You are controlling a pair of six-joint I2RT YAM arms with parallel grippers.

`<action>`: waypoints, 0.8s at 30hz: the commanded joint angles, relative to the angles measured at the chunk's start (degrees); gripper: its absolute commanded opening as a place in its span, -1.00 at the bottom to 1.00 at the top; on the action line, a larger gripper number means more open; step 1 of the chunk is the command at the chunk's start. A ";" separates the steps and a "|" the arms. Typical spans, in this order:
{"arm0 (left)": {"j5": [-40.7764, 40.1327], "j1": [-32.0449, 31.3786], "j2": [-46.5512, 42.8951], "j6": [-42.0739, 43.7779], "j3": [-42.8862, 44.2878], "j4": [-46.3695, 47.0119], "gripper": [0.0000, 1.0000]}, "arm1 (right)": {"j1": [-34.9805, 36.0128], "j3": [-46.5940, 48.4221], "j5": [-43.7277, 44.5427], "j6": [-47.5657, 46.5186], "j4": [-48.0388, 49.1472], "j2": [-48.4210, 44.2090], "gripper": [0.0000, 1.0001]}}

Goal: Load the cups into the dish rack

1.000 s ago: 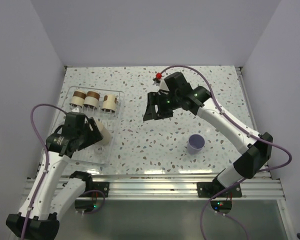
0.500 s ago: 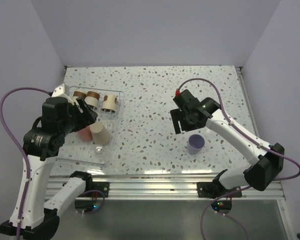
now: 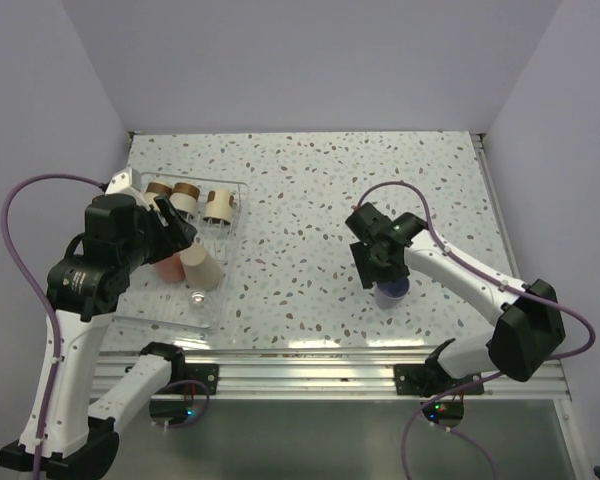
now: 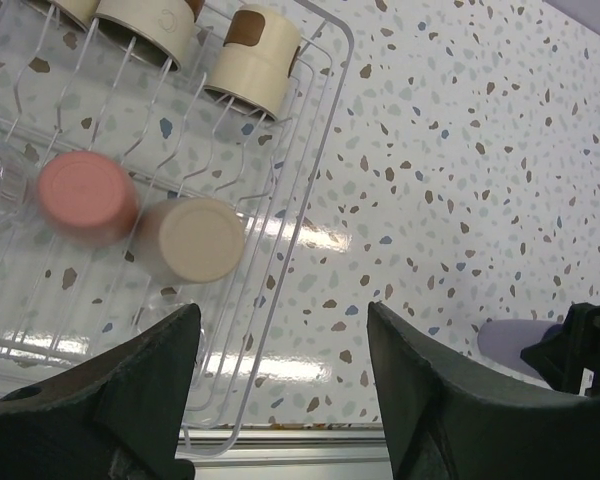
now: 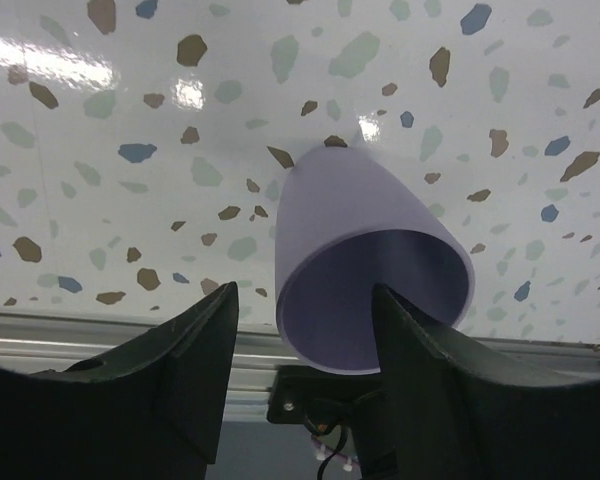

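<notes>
Hovering right jaws open over small lavender tumbler [image 3: 391, 290] right of clear plastic rack [image 4: 90, 310]; holding left jaws open, empty, above rack.

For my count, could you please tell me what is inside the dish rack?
Three banded cream cups, a coral cup, a beige cup, a clear cup; the left arm covers the rest.

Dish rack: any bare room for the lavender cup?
Bare strip in the dish rack between the cream cups and the coral cup and beige cup. Nearer row is crowded, clear cup included. Right of the rack, the table is bare but for the lavender cup.
</notes>
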 commanded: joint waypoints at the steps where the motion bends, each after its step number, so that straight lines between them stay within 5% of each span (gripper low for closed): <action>1: 0.90 -0.27 -0.26 1.17 -0.38 2.12 0.40 | -0.20 -2.78 -1.69 0.77 2.59 -0.01 0.17; 7: 0.98 -0.27 -0.52 0.90 -0.65 2.39 0.40 | -0.20 -3.93 -2.22 -0.55 4.34 1.93 -0.29; 12: 0.72 -0.27 -0.44 0.99 -0.47 1.95 0.40 | -0.20 -4.02 -1.52 -1.42 5.14 2.81 -1.00; 18: 0.46 -0.27 -0.35 1.08 0.23 1.60 0.40 | -0.03 -0.16 -0.37 -2.39 3.82 2.98 -1.00; 24: 2.21 -0.27 -0.17 2.22 2.51 1.42 0.42 | -0.11 19.07 -5.36 -3.09 -0.57 4.65 -1.00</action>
